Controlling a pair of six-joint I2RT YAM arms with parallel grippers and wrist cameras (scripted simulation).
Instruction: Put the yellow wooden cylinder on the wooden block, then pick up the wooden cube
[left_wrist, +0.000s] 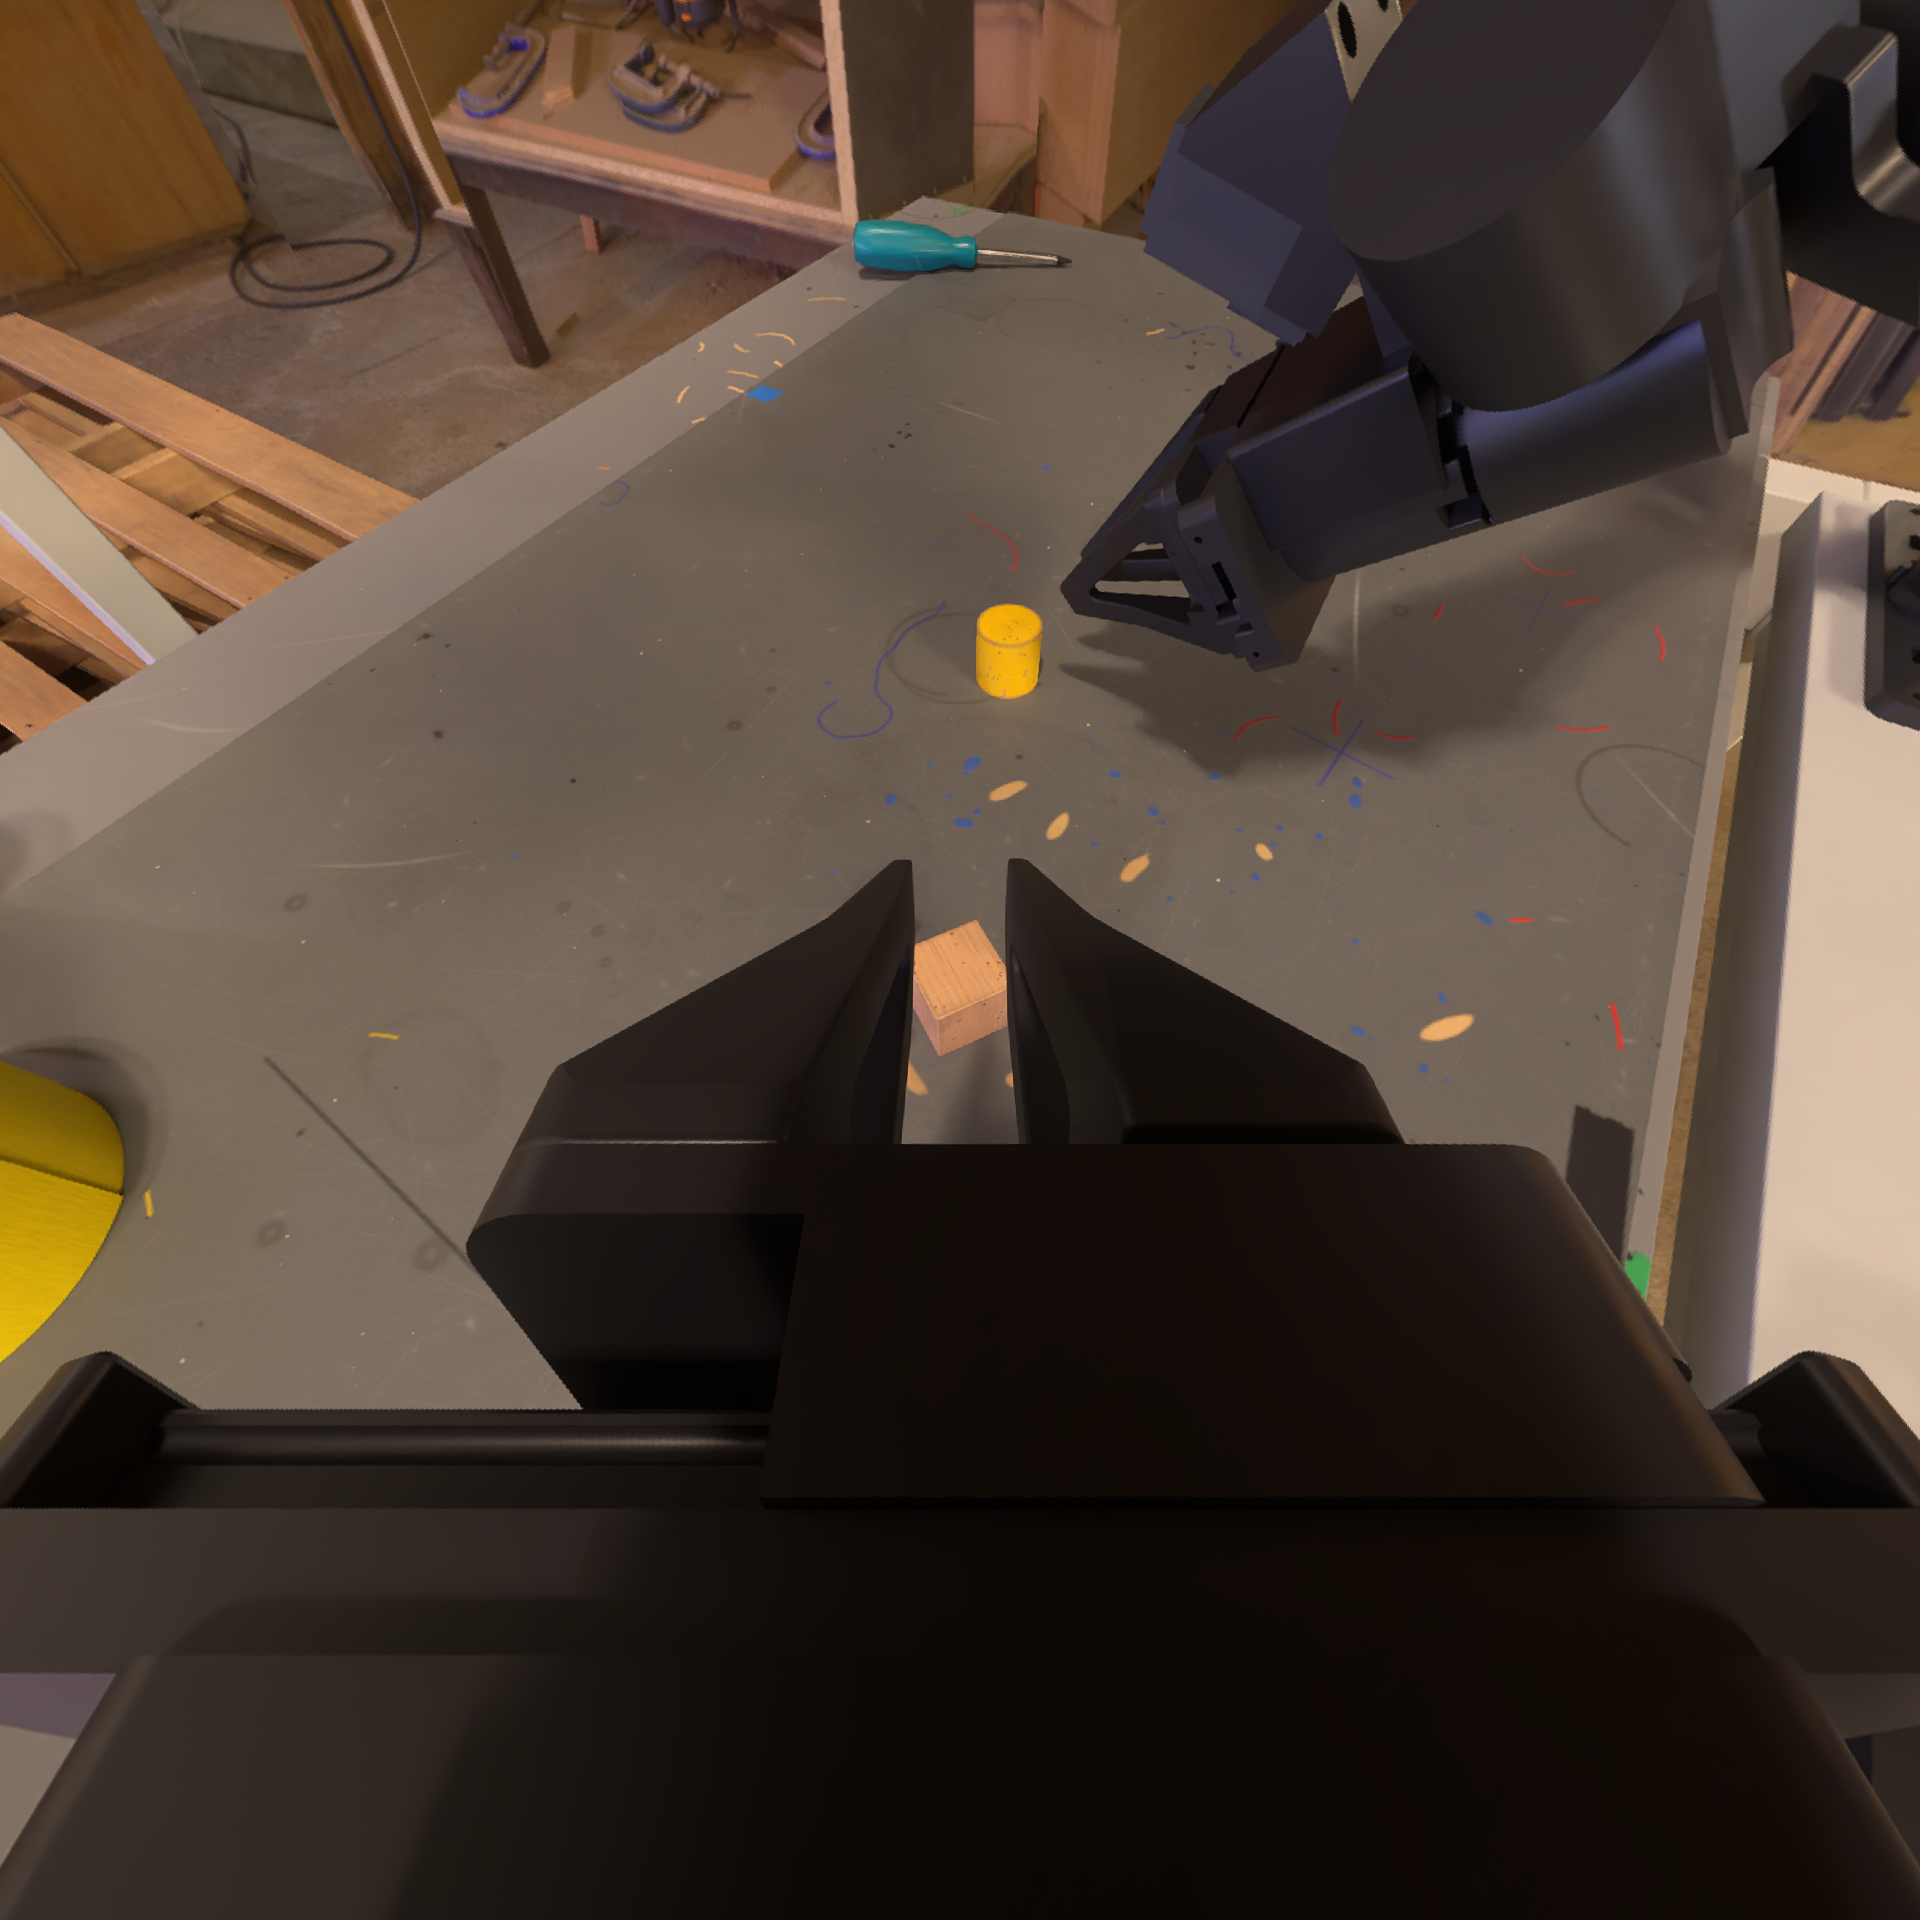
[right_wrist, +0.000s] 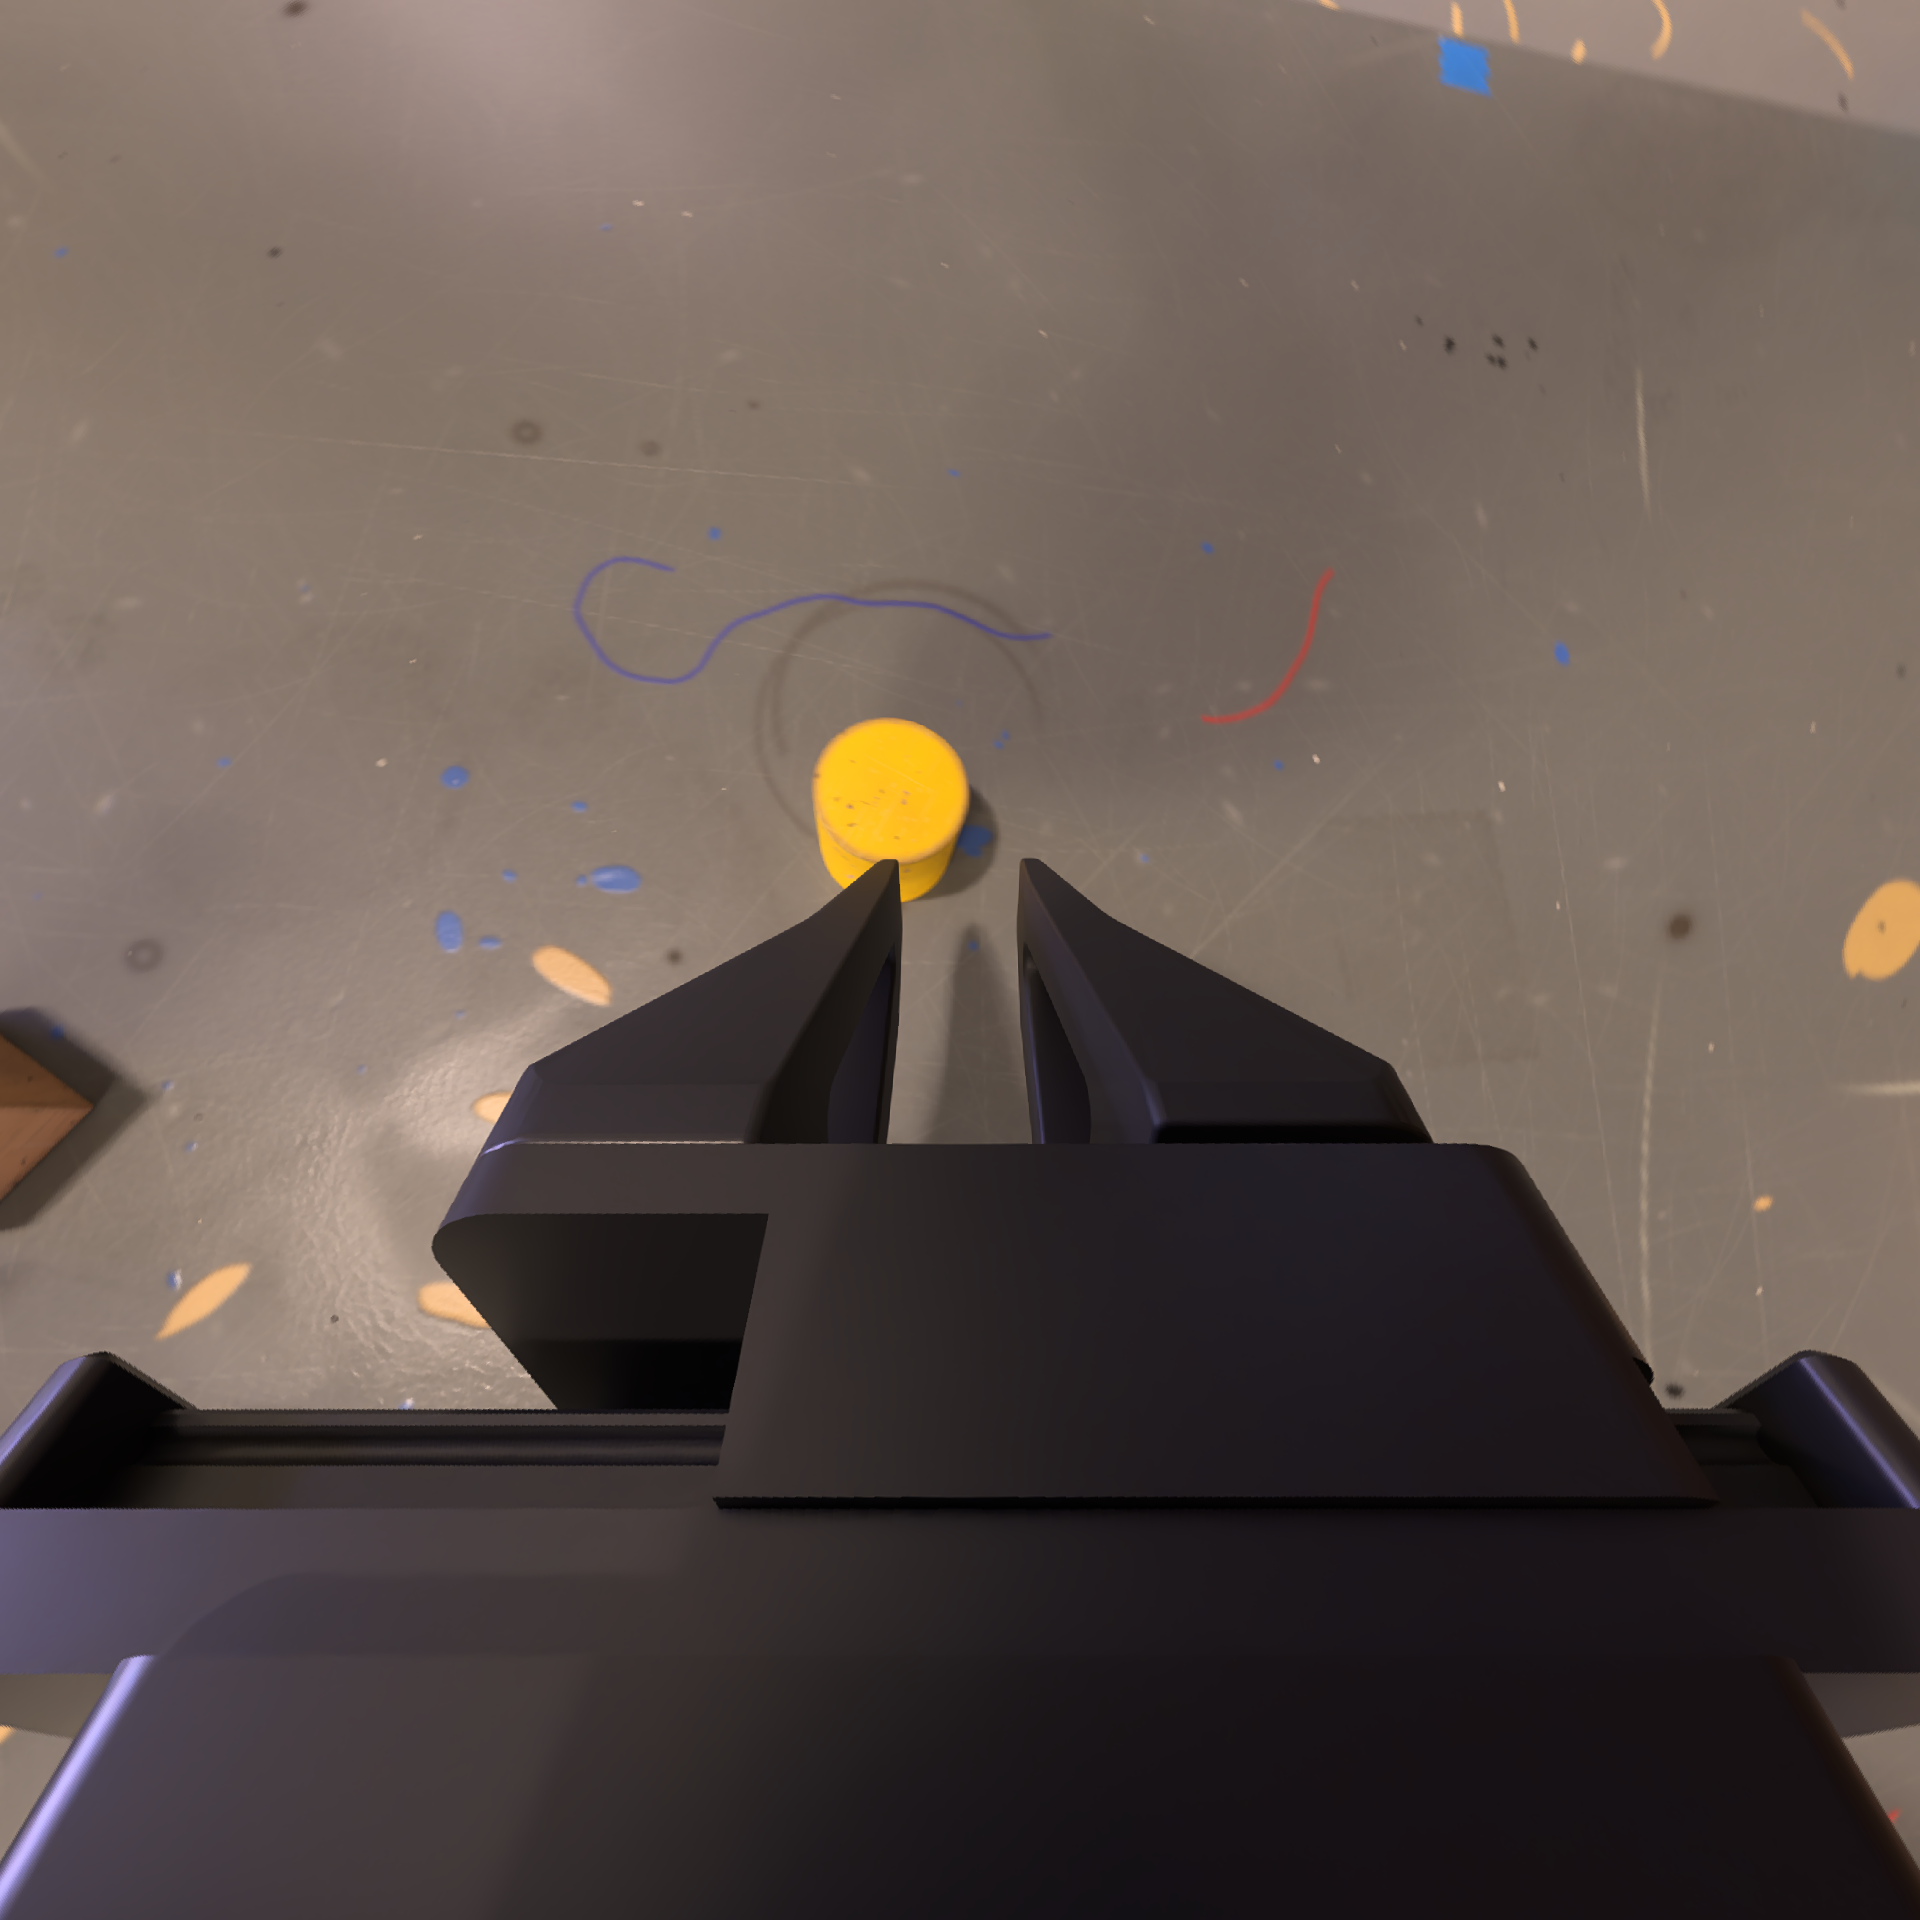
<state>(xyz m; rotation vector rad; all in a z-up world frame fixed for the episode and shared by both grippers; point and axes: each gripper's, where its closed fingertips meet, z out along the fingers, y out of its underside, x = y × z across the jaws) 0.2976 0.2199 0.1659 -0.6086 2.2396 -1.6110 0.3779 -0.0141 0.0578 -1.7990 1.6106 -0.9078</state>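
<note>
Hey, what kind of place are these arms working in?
Most likely a woodworking shop: planks stacked on the floor, clamps on a low wooden bench behind, and a teal screwdriver on the paint-flecked grey table.

Two downward wrist views, probably sharing yellow cylinder

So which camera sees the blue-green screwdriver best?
The left wrist view. The screwdriver lies whole at the far edge of the grey table, teal handle and metal tip both showing. The right wrist view does not show it at all, just the table, the yellow cylinder and part of a wooden block beside the gripper.
</note>
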